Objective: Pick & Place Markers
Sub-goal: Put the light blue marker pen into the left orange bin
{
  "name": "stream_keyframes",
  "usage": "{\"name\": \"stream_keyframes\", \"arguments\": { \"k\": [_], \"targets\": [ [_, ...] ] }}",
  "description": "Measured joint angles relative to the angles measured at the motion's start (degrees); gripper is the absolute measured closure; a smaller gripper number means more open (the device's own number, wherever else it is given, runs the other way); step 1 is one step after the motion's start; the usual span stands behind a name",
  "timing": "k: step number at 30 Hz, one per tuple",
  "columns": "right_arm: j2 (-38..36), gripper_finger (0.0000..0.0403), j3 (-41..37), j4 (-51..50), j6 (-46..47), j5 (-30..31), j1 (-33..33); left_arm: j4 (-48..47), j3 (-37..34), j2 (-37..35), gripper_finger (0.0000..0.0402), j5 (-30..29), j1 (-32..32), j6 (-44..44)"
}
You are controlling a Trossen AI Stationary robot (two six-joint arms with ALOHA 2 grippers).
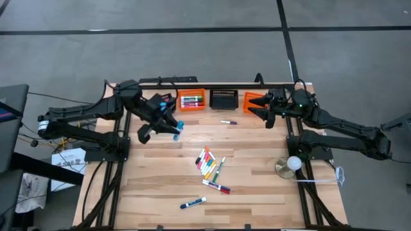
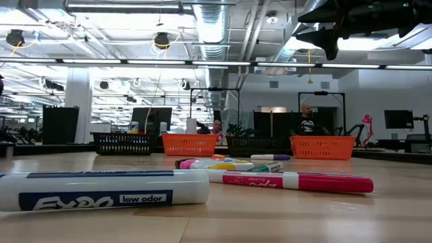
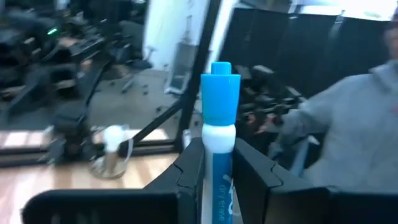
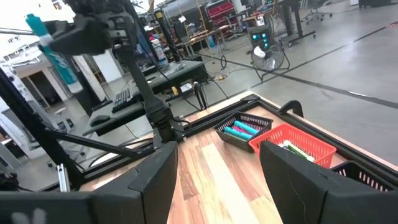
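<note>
My left gripper (image 1: 171, 126) hangs over the table's far left part, shut on a white marker with a blue cap (image 3: 219, 106). More markers lie on the wood: a cluster (image 1: 209, 163) at mid table, one with a red cap (image 1: 216, 187), a blue one (image 1: 192, 203) near the front edge and one (image 1: 228, 122) near the baskets. My right gripper (image 4: 217, 180) stands open and holds nothing, raised beside the right orange basket (image 1: 253, 101). My left gripper pinches the marker's white barrel (image 3: 217, 158), just below the cap, between its two fingers (image 3: 189, 168). The marker lies across the fingers, and its capped end (image 1: 178, 124) sticks out past their edge. The fingers point about level, and the marker is lifted clear of the table.
Along the far edge stand an orange basket (image 1: 191, 99) with markers, a black basket (image 1: 223, 98) and the right orange basket. Another black basket (image 4: 242, 127) holds blue and green markers. A small white-topped stand (image 1: 292, 164) is at the right edge. People show in the room behind.
</note>
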Motion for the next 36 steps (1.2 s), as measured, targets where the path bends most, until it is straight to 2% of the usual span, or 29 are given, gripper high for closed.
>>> {"name": "stream_keyframes", "arguments": {
  "k": [7,12,15,22,26,36],
  "targets": [
    [0.0,0.0184,0.0,0.0,0.0,0.0,0.0,1.1,0.0,0.2,0.0342,-0.1,0.1,-0.1],
    [0.0,0.0184,0.0,0.0,0.0,0.0,0.0,0.2,0.1,2.3,0.0342,-12.3,0.4,0.0],
    [0.0,0.0184,0.0,0.0,0.0,0.0,0.0,-1.0,0.1,5.7,0.0342,-16.3,1.9,0.4],
    [0.0,0.0184,0.0,0.0,0.0,0.0,0.0,-1.0,0.1,17.9,0.0342,-19.9,8.1,0.9],
    [0.0,0.0184,0.0,0.0,0.0,0.0,0.0,-0.9,0.1,23.2,0.0342,-22.3,12.3,5.8],
    [0.0,0.0184,0.0,0.0,0.0,0.0,0.0,-2.1,0.7,28.3,0.0342,-27.3,23.7,18.3]
  ]
}}
